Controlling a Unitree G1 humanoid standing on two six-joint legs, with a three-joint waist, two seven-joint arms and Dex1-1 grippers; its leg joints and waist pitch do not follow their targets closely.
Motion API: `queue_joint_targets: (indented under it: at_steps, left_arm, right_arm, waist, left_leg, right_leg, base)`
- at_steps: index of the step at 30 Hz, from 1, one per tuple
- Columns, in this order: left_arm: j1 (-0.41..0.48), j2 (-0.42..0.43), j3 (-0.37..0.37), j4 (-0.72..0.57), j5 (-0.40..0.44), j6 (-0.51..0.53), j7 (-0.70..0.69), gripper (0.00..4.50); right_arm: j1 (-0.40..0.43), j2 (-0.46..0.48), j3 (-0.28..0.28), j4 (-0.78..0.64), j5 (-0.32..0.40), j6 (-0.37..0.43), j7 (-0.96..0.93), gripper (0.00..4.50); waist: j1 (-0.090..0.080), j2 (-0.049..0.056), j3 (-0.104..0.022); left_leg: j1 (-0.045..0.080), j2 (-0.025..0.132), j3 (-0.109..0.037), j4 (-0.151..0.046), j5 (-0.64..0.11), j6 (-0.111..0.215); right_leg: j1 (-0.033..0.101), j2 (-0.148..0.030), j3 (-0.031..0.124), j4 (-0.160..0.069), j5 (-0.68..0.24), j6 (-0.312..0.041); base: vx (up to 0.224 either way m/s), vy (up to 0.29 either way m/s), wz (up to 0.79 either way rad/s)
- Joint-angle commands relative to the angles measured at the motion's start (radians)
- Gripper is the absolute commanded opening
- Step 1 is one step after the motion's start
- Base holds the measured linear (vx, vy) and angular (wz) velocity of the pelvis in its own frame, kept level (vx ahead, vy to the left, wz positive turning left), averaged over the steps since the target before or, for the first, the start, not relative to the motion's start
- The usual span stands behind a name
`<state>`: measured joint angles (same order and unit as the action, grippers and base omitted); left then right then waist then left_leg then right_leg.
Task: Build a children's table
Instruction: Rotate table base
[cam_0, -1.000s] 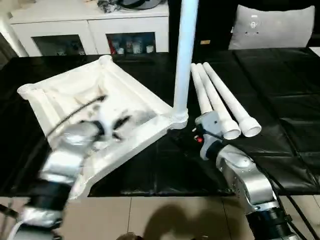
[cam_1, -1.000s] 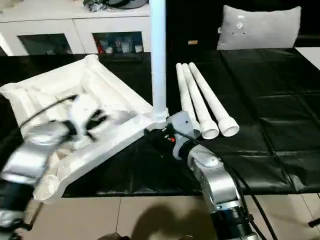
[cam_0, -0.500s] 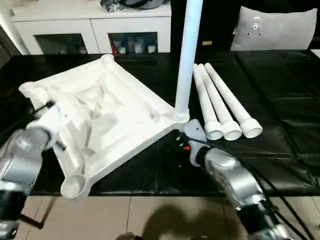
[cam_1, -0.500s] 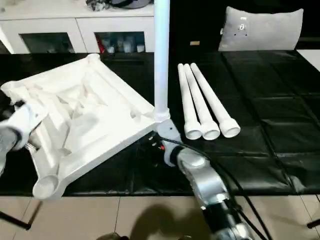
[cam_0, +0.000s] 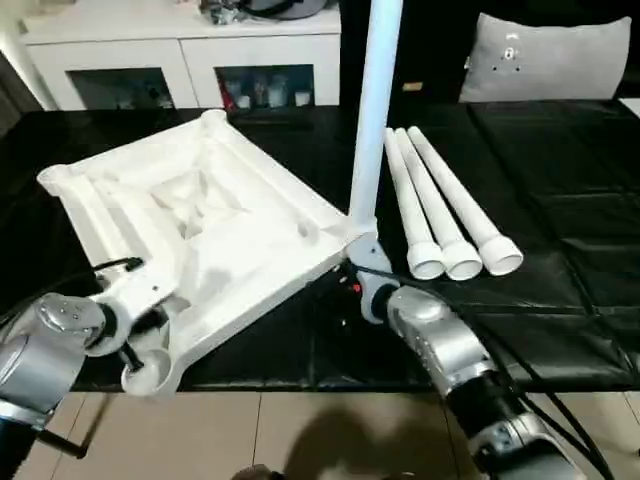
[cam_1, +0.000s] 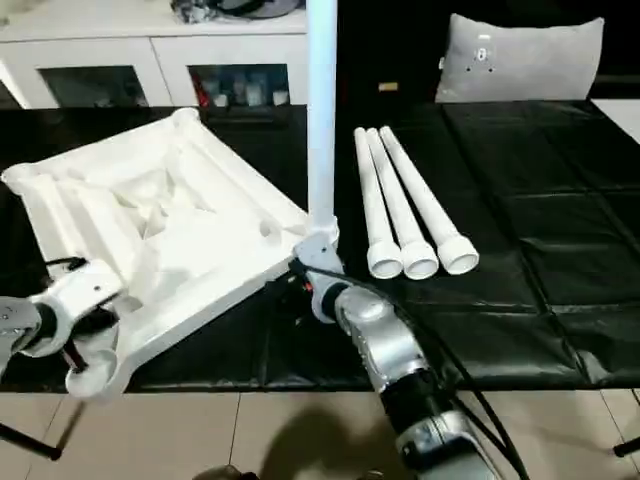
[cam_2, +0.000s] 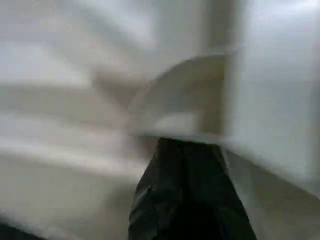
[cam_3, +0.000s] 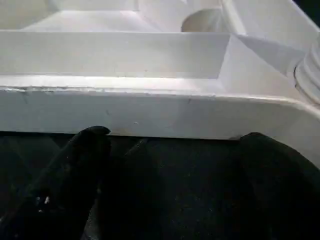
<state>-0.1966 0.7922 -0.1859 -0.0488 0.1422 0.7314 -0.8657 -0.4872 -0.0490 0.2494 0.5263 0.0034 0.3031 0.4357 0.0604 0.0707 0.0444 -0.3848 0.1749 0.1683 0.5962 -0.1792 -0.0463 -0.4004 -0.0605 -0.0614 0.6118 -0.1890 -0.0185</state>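
The left gripper (cam_2: 182, 195) has its fingers closed on the near-left rim of the table top (cam_0: 200, 230), close to that corner's round socket (cam_0: 147, 375). The right gripper (cam_3: 175, 165) has its fingers (cam_3: 82, 165) spread wide apart, holding nothing; it lies low on the black tabletop (cam_0: 560, 200) just in front of the top's side wall, near the corner where one leg (cam_0: 372, 110) stands upright in its socket.

The table top lies upside down on the tabletop, ribbed underside up, turned so its corners point diagonally, with the near-left corner reaching the tabletop's front edge. Three loose legs (cam_0: 440, 205) lie side by side, touching one another, just to the right of the standing leg, wide ends toward the robot.

Beyond the tabletop stand a white cabinet (cam_0: 180, 50) with glass doors and a grey cushion (cam_0: 545, 55).
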Motion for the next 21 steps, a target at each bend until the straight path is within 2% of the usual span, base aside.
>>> queue_joint_targets:
  at_steps: [1,6,7,11,13,16,17,21]
  left_arm:
    - [0.006,0.004,-0.015,-0.034,-0.041,-0.020,-0.049,0.05]
    - [0.007,-0.003,-0.040,-0.066,-0.084,-0.026,-0.109,0.05]
    - [0.005,-0.007,-0.052,-0.073,-0.099,-0.026,-0.133,0.05]
    - [-0.004,-0.026,-0.071,-0.068,-0.128,-0.041,-0.170,0.05]
    - [-0.018,-0.078,-0.072,-0.057,-0.176,-0.053,-0.185,0.05]
    - [-0.037,-0.110,-0.082,-0.043,-0.189,-0.060,-0.188,0.05]
    - [-0.052,-0.126,-0.094,-0.030,-0.185,-0.065,-0.187,0.05]
    - [-0.070,-0.150,-0.110,-0.014,-0.189,-0.066,-0.197,0.05]
  right_arm:
    - [-0.023,0.010,0.005,0.025,-0.006,-0.017,-0.001,4.50]
    - [-0.043,0.018,0.001,0.068,-0.011,-0.042,-0.003,4.50]
    - [-0.048,0.022,-0.001,0.076,-0.012,-0.049,-0.004,4.50]
    - [-0.055,0.025,-0.001,0.087,-0.014,-0.070,0.004,4.50]
    - [-0.054,0.025,0.008,0.085,-0.015,-0.083,0.022,4.50]
    - [-0.054,0.026,0.012,0.083,-0.015,-0.090,0.035,4.50]
    - [-0.056,0.026,0.011,0.086,-0.015,-0.093,0.039,4.50]
    - [-0.063,0.028,0.012,0.098,-0.019,-0.099,0.043,4.50]
  waist:
    - [-0.002,0.012,-0.057]
    - [-0.005,0.012,-0.060]
    - [-0.005,0.018,-0.061]
    - [-0.009,0.016,-0.059]
    - [-0.010,0.018,-0.059]
    - [-0.015,0.014,-0.062]
    - [-0.018,0.010,-0.062]
    - [-0.026,0.008,-0.063]
  left_leg:
    - [0.024,0.047,-0.024,-0.079,-0.288,-0.025]
    - [0.021,0.046,-0.023,-0.077,-0.251,-0.018]
    - [0.022,0.045,-0.023,-0.076,-0.252,-0.018]
    - [0.022,0.046,-0.023,-0.078,-0.269,-0.022]
    - [0.022,0.045,-0.022,-0.077,-0.266,-0.023]
    - [0.019,0.044,-0.022,-0.075,-0.239,-0.018]
    - [0.018,0.043,-0.021,-0.074,-0.234,-0.014]
    - [0.015,0.043,-0.021,-0.071,-0.213,0.005]
  right_leg:
    - [0.038,-0.078,0.051,-0.068,-0.189,-0.205]
    - [0.042,-0.077,0.050,-0.062,-0.132,-0.216]
    - [0.042,-0.078,0.050,-0.062,-0.138,-0.217]
    - [0.043,-0.077,0.050,-0.064,-0.158,-0.215]
    - [0.044,-0.076,0.050,-0.064,-0.152,-0.216]
    - [0.049,-0.075,0.049,-0.060,-0.114,-0.222]
    - [0.049,-0.074,0.049,-0.061,-0.109,-0.223]
    - [0.054,-0.078,0.048,-0.062,-0.112,-0.229]
  base:
    - [0.000,0.000,0.00]
    - [0.000,0.000,0.00]
    - [0.000,0.000,0.00]
    - [0.000,0.000,0.00]
    - [0.000,0.000,0.00]
    - [0.000,0.000,0.00]
    - [0.000,0.000,0.00]
    - [0.000,0.000,0.00]
